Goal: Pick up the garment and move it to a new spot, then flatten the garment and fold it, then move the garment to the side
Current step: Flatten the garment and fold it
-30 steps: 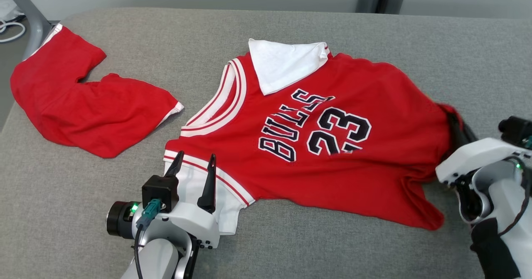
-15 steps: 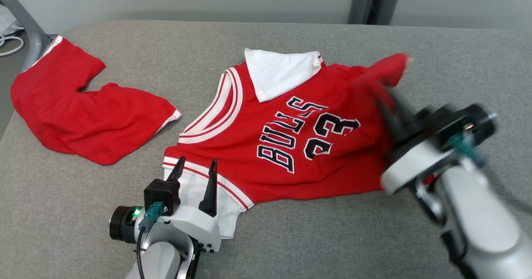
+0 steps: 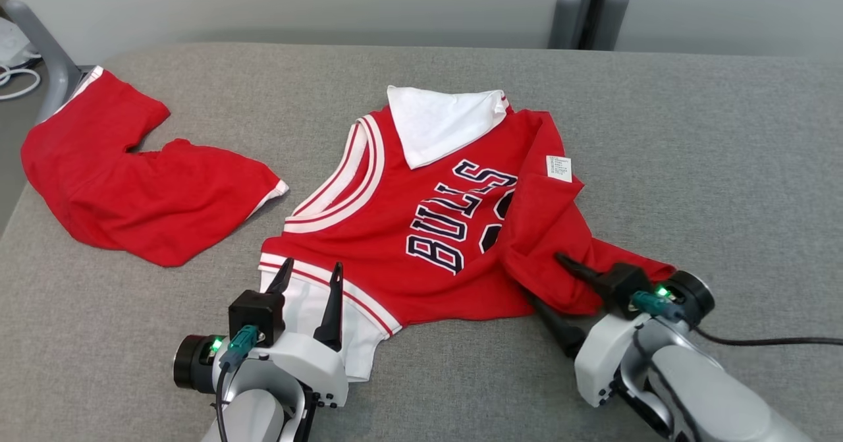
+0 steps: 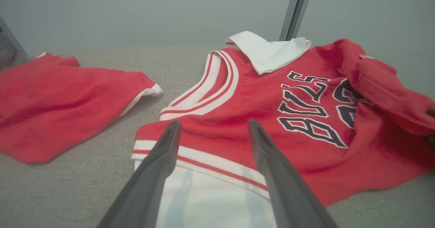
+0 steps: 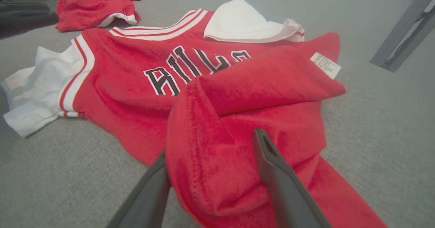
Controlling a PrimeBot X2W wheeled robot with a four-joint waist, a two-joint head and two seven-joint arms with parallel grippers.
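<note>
Head view: a red Bulls jersey (image 3: 421, 231) lies spread near the middle of a grey padded table (image 3: 691, 132), its right side folded back over the number so that a white label (image 3: 559, 168) faces up. The left gripper (image 3: 313, 265) hovers with fingers apart over the jersey's white sleeve (image 3: 309, 310). The right gripper (image 3: 545, 276) rests at the folded edge, fingers spread. A second red garment (image 3: 132, 185) lies apart at the table's left end.

Left wrist view: the left gripper (image 4: 214, 124) stands released, its two fingers parted above the white sleeve (image 4: 210, 200) and the striped trim of the jersey (image 4: 272, 102).

Right wrist view: the right gripper (image 5: 210, 143) is unclenched, with bunched red cloth of the jersey (image 5: 136, 61) between its parted fingers, one finger lying on top of the fold. The label (image 5: 325, 65) sits at the flap's far corner.
</note>
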